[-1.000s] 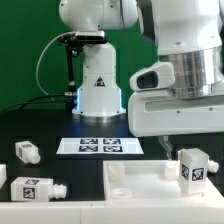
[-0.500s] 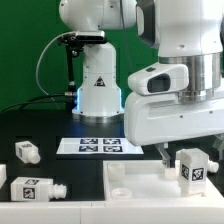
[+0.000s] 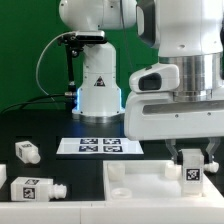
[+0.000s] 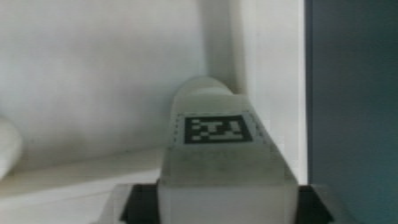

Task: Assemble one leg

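In the exterior view the pincer (image 3: pixel 193 156) is down over a leg (image 3: pixel 193 172) at the exterior view's right, its fingers at either side of the tagged block above the large white slab (image 3: pixel 130 180); whether they actually clamp it I cannot tell; the wrist view shows the same leg (image 4: pixel 217 140) close up; two more legs (image 3: pixel 25 152) (image 3: pixel 31 189) lie on the black worktop (image 3: pixel 70 170) at the exterior view's left; the marker board (image 3: pixel 100 146) lies before the arm's base.

The arm reaches straight down, its gripper (image 3: pixel 193 160) low over the white slab (image 3: pixel 140 181), fingers closed around a leg (image 3: pixel 193 171).
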Available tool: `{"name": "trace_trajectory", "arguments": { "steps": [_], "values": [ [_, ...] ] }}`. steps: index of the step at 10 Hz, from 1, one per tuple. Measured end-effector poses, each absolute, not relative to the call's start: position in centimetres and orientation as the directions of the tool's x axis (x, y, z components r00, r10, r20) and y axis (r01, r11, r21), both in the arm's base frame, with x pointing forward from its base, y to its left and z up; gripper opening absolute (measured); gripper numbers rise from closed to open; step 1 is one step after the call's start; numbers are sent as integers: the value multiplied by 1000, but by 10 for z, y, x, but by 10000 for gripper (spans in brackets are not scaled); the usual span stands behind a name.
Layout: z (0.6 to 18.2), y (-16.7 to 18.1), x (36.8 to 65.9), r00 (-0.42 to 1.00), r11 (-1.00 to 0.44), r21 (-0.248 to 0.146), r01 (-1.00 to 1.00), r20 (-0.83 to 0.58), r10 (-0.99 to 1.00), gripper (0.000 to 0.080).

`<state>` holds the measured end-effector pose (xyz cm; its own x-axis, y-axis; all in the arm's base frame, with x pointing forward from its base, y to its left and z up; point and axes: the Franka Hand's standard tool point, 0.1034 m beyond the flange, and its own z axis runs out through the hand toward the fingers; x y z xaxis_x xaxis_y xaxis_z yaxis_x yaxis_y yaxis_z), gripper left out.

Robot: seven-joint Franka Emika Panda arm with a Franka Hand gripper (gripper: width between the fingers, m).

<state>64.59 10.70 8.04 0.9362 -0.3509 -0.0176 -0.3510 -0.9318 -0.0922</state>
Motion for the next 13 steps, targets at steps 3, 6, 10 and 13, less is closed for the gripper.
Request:
{"name": "trace_trajectory", "arguments": {
  "steps": [3,6,10,13],
  "values": [
    [78,106,644,690,-685,-91,-723,-30,-723,285],
    [78,105,643,434,-429,-78,-900,-60,-899,287],
    [83,105,647,794,-790,-88,-607,-16,-608,548],
    [82,107,646,912,-909,-90,-407,2,-409,617]
  ]
}}
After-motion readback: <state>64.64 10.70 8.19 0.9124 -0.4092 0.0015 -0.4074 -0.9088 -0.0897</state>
